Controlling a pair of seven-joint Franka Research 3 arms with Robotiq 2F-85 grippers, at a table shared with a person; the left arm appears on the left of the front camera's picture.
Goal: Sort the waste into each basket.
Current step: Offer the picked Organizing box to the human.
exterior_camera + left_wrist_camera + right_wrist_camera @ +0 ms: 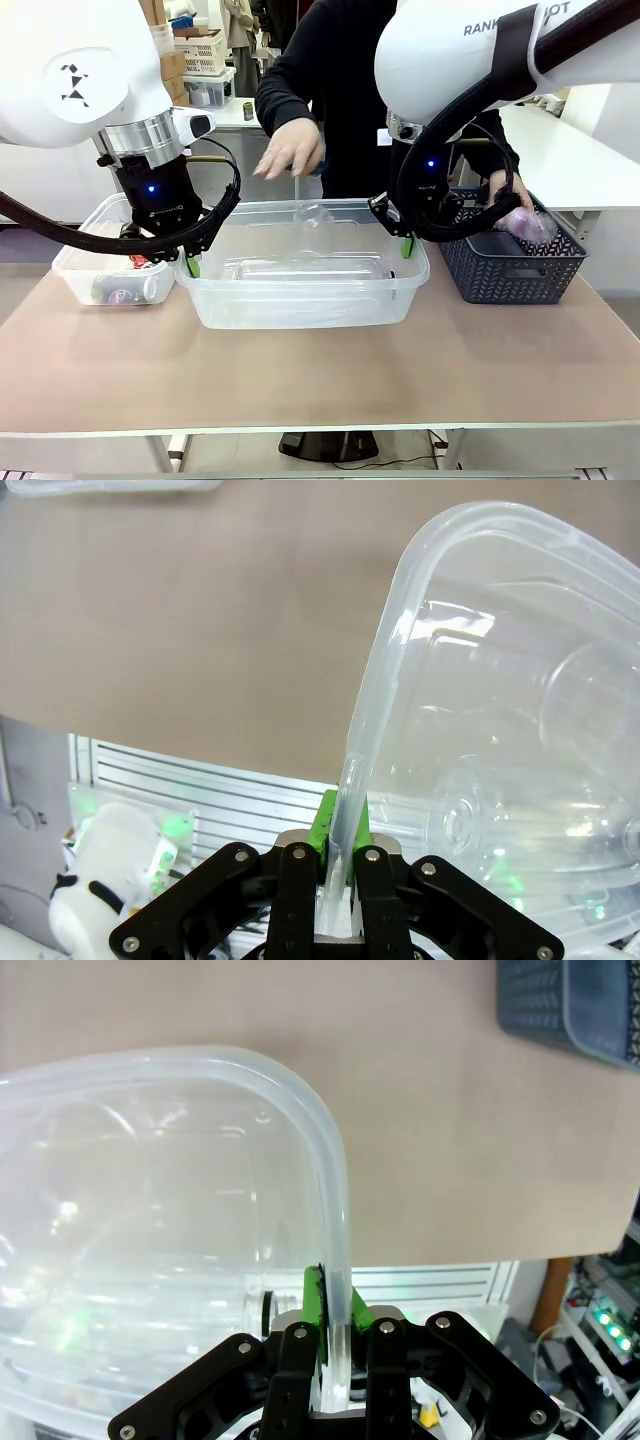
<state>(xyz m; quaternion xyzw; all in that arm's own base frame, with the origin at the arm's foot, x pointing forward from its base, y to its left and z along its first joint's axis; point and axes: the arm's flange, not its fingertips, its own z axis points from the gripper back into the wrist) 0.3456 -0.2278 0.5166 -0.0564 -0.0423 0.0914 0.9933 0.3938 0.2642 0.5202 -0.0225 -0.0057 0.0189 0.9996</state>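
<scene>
Left wrist view: we find the left gripper (pixel 340 855) closed tight on the rim of the big tub (pixel 520 680). Our right gripper (pixel 335 1335) pinches the opposite rim likewise. Clear bottles (pixel 300 268) lie inside the tub, mid-table. A smaller tub (pixel 75 262) at left holds cans (pixel 125 293). A person's hand (pixel 510 200) reaches into the grey basket (pixel 515 265).

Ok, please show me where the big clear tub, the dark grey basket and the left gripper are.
big clear tub (pixel 300 300): front view, on its near wall.
dark grey basket (pixel 510 275): front view, on its near lattice wall.
left gripper (pixel 338 830): left wrist view, between the fingertips, shut on the tub's rim.
</scene>
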